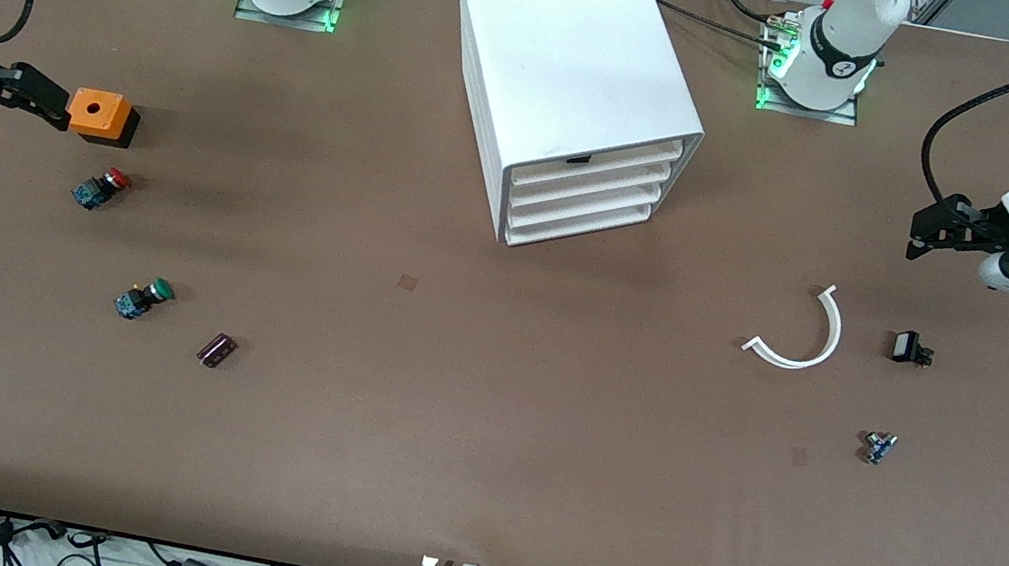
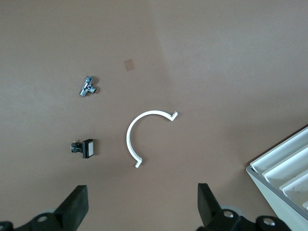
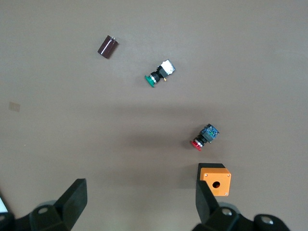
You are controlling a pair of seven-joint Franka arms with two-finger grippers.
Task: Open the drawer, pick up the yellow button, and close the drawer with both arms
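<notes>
Front view tells you nothing is begun: the top drawer [image 1: 594, 154] sits closed in its cabinet [image 1: 575, 41], yellow button unseen, left pincer [image 1: 926, 231] and right pincer [image 1: 38, 95] both released, waiting over the worktop [image 1: 476, 461] ends.

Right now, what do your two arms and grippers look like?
Both arms are glossy white with black joint rings, on bases lit green. Black cables loop along each. The left gripper and right gripper are black with two fingers; the right wrist has a silver section.
</notes>
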